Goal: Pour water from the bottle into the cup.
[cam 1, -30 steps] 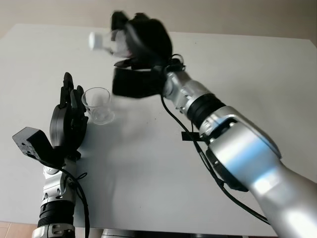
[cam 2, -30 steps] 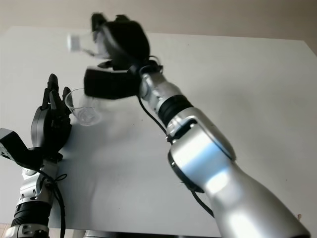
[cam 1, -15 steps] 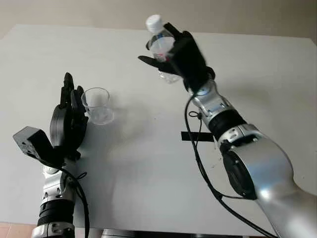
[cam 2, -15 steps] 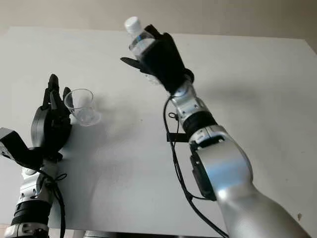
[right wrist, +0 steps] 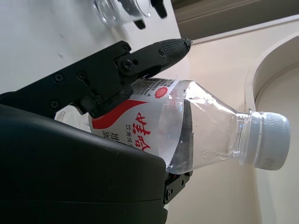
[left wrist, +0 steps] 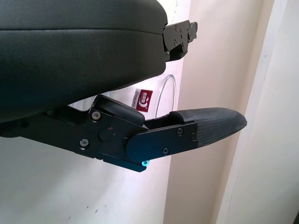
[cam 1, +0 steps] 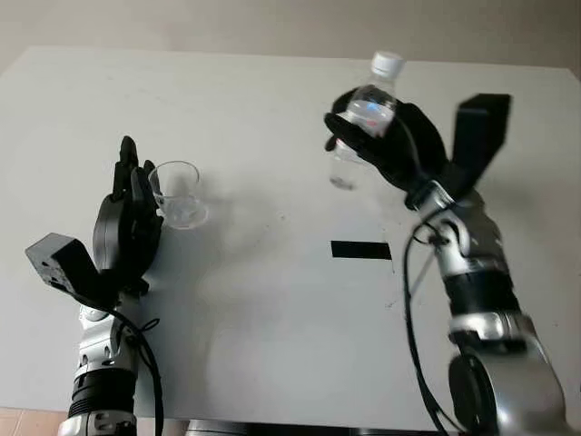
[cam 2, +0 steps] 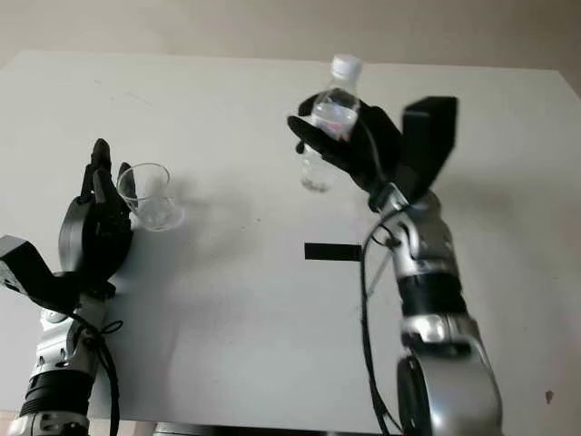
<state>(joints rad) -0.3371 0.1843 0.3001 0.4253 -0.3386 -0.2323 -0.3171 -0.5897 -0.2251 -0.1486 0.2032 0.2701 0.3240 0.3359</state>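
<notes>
My right hand (cam 1: 386, 145) is shut on a clear plastic water bottle (cam 1: 363, 123) with a white cap (cam 1: 388, 63) and a red-and-white label (right wrist: 135, 133). The bottle stands nearly upright, held just above the table at centre right. The cap is on. A clear empty cup (cam 1: 178, 193) stands upright on the table at the left. My left hand (cam 1: 127, 218) is open just to the left of the cup, palm side toward it. In the left wrist view one finger (left wrist: 205, 126) reaches out and the cup's rim (left wrist: 166, 95) shows behind it.
A white table (cam 1: 272, 345) carries everything. A short strip of black tape (cam 1: 361, 250) lies on it below the bottle. The table's far edge meets a beige wall at the top.
My right hand swung the bottle from a tilted pose above the cup back to the right, turning it upright and lowering it. The left hand and cup stayed put.
</notes>
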